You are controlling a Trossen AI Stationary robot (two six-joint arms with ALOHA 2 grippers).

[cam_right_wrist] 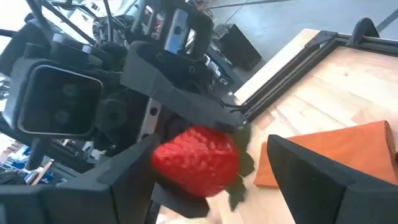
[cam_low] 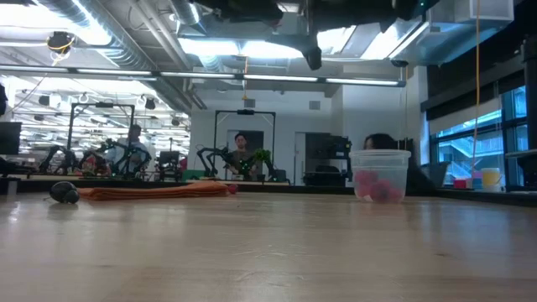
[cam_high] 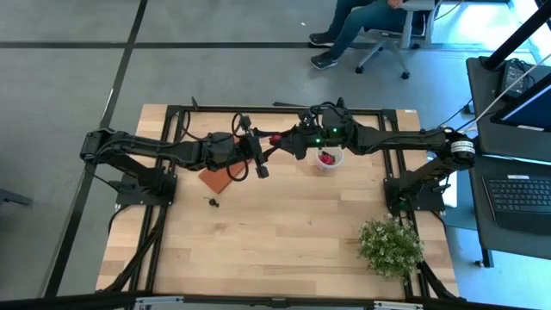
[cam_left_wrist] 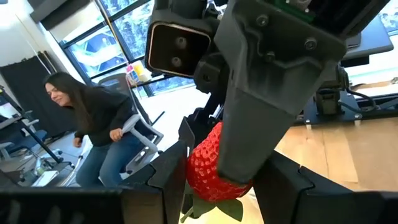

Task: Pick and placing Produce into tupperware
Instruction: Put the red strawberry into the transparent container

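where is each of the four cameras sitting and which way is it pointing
High: above the table, looking straight down; both arms meet mid-table over the strawberry.
Low: at table-top height, looking level at the tupperware; arms overhead.
Left wrist: on the left arm, past the left gripper holding the strawberry.
Right wrist: on the right arm; the open right gripper straddles the strawberry.
Shared: both wrist views show that strawberry.

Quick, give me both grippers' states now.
Left gripper: shut on the red strawberry, raised above the table.
Right gripper: open, fingers either side of that strawberry, not gripping.
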